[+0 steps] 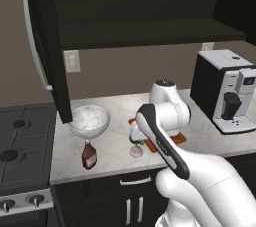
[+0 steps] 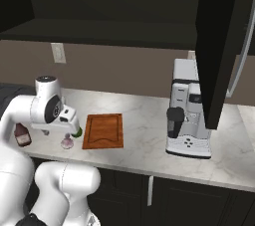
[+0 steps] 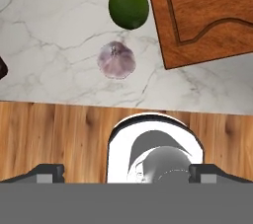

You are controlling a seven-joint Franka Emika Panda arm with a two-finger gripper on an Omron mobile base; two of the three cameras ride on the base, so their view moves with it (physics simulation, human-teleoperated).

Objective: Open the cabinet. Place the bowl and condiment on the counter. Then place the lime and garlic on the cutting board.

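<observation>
With your gripper (image 3: 126,173) spread and holding nothing above the counter (image 3: 59,35), the lime (image 3: 129,5) and garlic (image 3: 116,59) lie just beside the cutting board (image 3: 207,11); an off-centre pinch could roll either toward the edge.

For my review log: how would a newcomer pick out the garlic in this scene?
Start at the white marble counter and find the reddish wooden cutting board. Just off the board's corner, toward the counter's front edge, two small round things lie apart on the marble. The garlic is the pale pinkish bulb; the lime beside it is plain green.
</observation>
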